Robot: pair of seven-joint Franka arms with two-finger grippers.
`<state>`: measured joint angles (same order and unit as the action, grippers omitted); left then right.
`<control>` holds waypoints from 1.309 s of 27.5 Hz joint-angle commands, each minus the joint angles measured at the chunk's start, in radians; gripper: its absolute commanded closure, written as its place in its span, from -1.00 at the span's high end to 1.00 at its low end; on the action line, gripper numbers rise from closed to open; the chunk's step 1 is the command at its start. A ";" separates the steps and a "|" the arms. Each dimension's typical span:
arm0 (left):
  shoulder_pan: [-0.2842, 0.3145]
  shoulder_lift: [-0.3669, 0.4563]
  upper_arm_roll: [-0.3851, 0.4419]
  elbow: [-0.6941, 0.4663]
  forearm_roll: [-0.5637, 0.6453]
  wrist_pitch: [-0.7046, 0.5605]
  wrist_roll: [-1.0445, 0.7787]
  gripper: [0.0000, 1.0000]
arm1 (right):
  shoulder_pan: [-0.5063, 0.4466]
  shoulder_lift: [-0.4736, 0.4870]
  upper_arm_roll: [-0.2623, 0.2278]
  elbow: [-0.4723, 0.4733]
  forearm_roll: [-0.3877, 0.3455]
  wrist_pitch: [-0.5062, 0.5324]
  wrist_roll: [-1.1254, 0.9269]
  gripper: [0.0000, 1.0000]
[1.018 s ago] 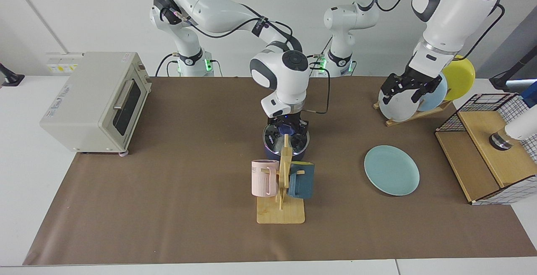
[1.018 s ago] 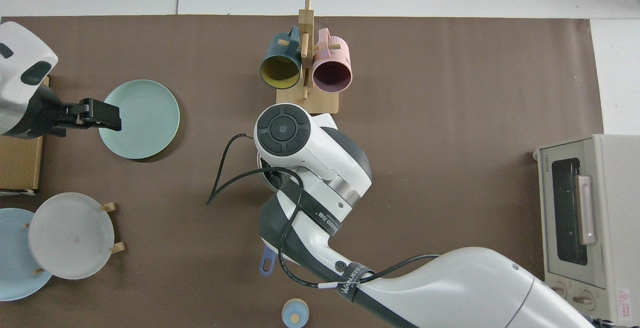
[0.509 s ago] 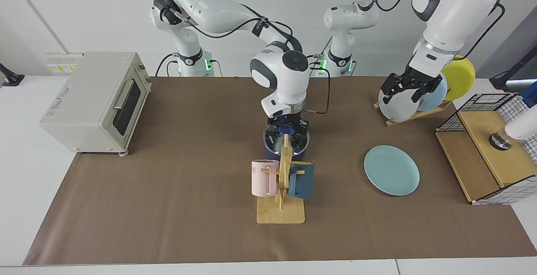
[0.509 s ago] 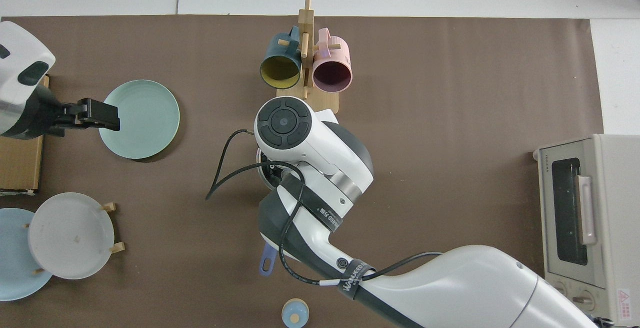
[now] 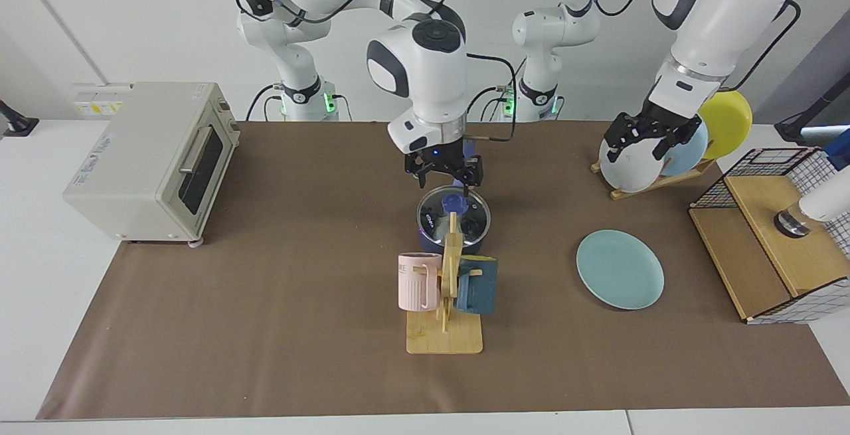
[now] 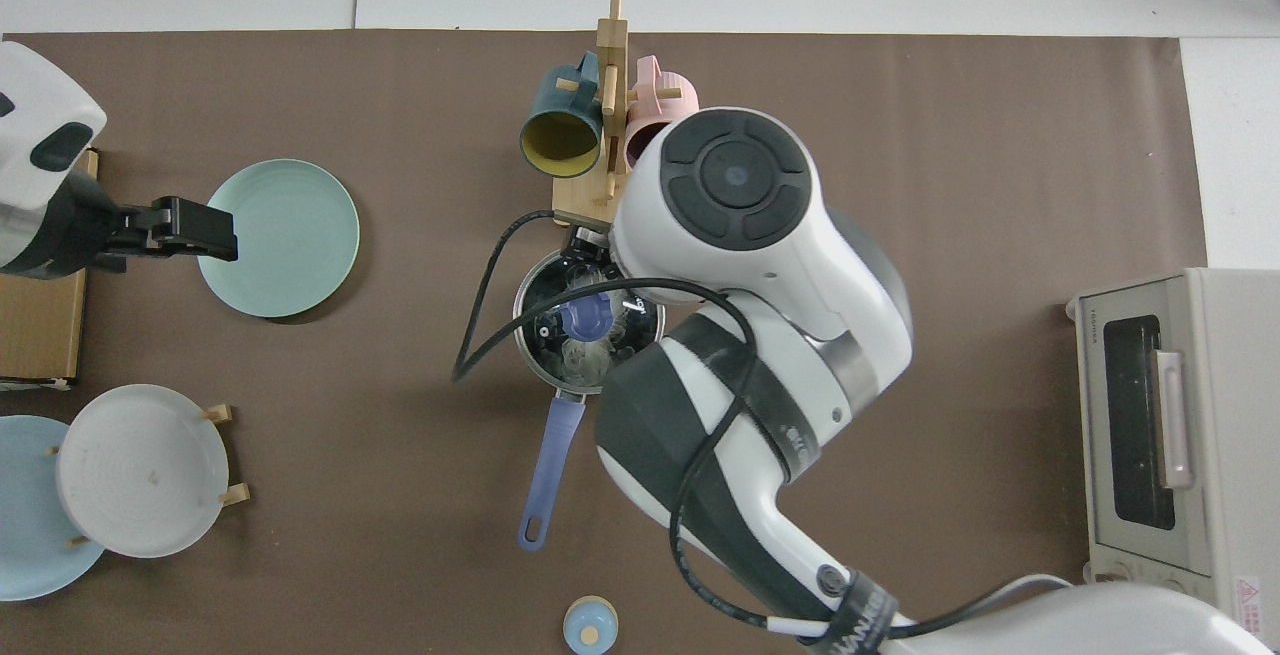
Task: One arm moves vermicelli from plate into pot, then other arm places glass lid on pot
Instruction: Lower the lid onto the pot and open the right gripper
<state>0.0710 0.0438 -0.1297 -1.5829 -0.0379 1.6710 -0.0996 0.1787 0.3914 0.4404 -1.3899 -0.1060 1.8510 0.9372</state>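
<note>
Now that the right gripper (image 5: 444, 174) has let go and lifted clear, you can see the glass lid (image 5: 453, 212) sitting flat on the pot (image 6: 588, 335), its blue knob (image 6: 584, 315) free and centred. A second ago that gripper was down on the knob; now it hangs just above the pot with its fingers spread and nothing between them, while the arm has swung back from over the pot far enough to uncover it in the top view. Through the glass you can make out a pale tangle that looks like the vermicelli (image 6: 585, 360) lying in the pot, though reflections blur it. The plate (image 5: 619, 269) lies bare, well to one side of the pot, with no noodles on it. The left gripper (image 5: 643, 138) waits well away from the pot, up in front of the racked plates (image 5: 631, 166), its fingers parted and empty; it has barely shifted. The pot's handle (image 6: 550, 470) points away from the mug rack (image 5: 446, 289), which stands just beside the pot on the camera's side in the facing view. Judging from this, both steps look done: noodles in, lid on. All you have left is to check that the lid is seated evenly on the rim and to bring the right arm away without brushing the knob.
</note>
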 commanded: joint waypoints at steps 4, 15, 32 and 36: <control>-0.002 -0.015 0.005 -0.008 -0.010 -0.005 -0.003 1.00 | -0.001 -0.253 -0.192 -0.290 0.131 0.007 -0.267 1.00; -0.002 -0.015 0.005 -0.008 -0.011 -0.005 -0.003 1.00 | 0.001 -0.523 -0.436 -0.612 0.131 0.086 -0.655 1.00; -0.002 -0.015 0.005 -0.008 -0.011 -0.007 -0.003 1.00 | -0.100 -0.539 -0.577 -0.404 0.108 -0.124 -0.943 1.00; -0.002 -0.015 0.005 -0.008 -0.011 -0.007 -0.003 1.00 | -0.128 -0.506 -0.543 -0.351 0.097 -0.150 -0.960 1.00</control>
<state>0.0710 0.0432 -0.1297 -1.5829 -0.0379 1.6710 -0.0996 0.1004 -0.1865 -0.1456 -1.8416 -0.0056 1.7538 0.0257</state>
